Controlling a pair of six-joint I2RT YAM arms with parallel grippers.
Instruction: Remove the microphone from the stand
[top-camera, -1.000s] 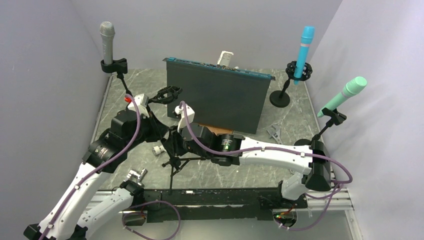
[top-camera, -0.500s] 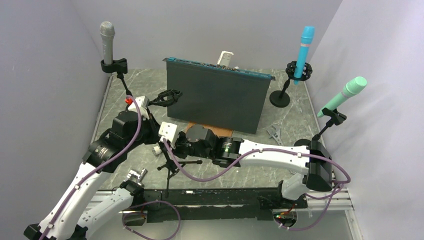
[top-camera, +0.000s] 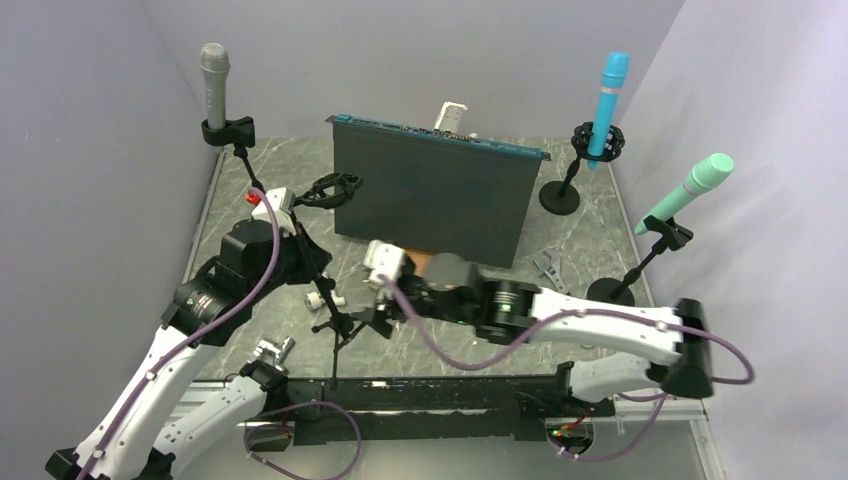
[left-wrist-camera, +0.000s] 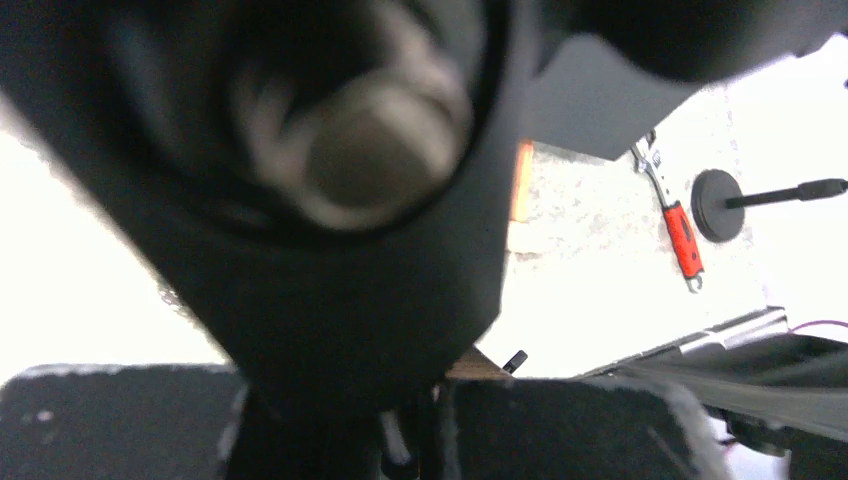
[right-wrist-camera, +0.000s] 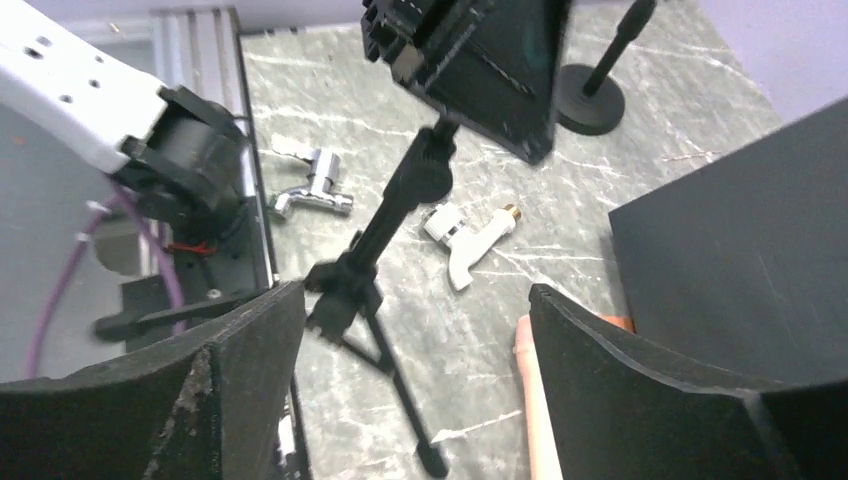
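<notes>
A black tripod stand (top-camera: 335, 322) is held up in the air above the table, its ring mount (top-camera: 335, 188) at the top looking empty. My left gripper (top-camera: 303, 250) is shut on its pole; the left wrist view is mostly dark blur. My right gripper (top-camera: 378, 312) (right-wrist-camera: 415, 300) stands open just right of the tripod's legs, with nothing between its fingers; the stand (right-wrist-camera: 385, 225) shows beyond the gap. A grey microphone (top-camera: 214, 82), a blue microphone (top-camera: 607, 95) and a green microphone (top-camera: 690, 187) sit in other stands. An orange rod-like thing (right-wrist-camera: 528, 395) lies by the panel; I cannot tell what it is.
A dark upright panel (top-camera: 430, 195) stands behind the arms. A white fitting (right-wrist-camera: 465, 235) and a chrome fitting (right-wrist-camera: 315, 195) lie on the marble table near the tripod. A wrench (top-camera: 548, 265) lies to the right. Side walls close in the table.
My right gripper has let go of the stand's lower pole, opened wide and drawn back to the right. The left gripper keeps its hold on the pole.
</notes>
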